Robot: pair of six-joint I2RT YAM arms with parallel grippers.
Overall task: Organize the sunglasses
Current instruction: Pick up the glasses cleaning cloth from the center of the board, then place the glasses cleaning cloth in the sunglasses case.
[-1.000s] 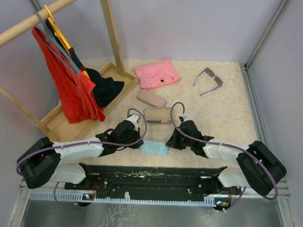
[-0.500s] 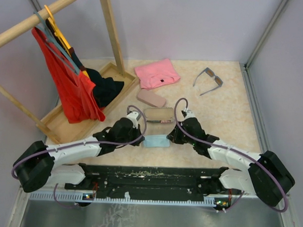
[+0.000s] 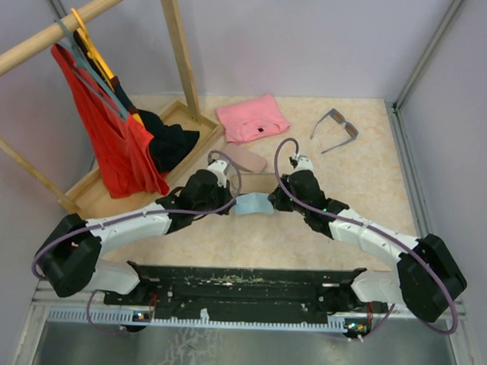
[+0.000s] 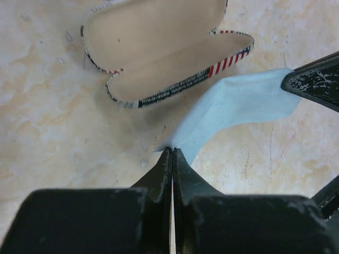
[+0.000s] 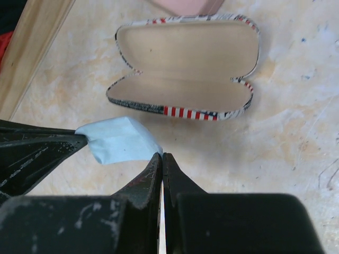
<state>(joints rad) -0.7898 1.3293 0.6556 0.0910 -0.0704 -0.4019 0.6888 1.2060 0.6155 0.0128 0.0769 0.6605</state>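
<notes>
Sunglasses [image 3: 335,130]: grey-blue frame, dark lenses, temples unfolded, lying on the table [image 3: 372,175] at far right near the back corner, well apart from both arms. Only this one pair shows in any view

Mid-table: flag-patterned case [image 5: 185,69] lies open, beige lining up, nothing in it. Pink case [image 3: 244,157] is shut, just behind it on the tray side

Light blue cloth [image 3: 251,204] hangs stretched between the two grippers, just on the near side of the open case, not touching it. Left gripper [image 4: 172,153]: fingers together, pinching the cloth's left corner. Right gripper [image 5: 162,155]: fingers together, pinching the opposite end. Both arms reach in low from the near edge, tips facing each other across the cloth

Further out: folded pink garment [image 3: 252,119] at back centre. Wooden tray [image 3: 89,199] at back left, wooden rack [image 3: 178,48] standing in it, red garment [image 3: 109,138] hanging from the rail, black garment [image 3: 171,144] slumped in the tray
</notes>
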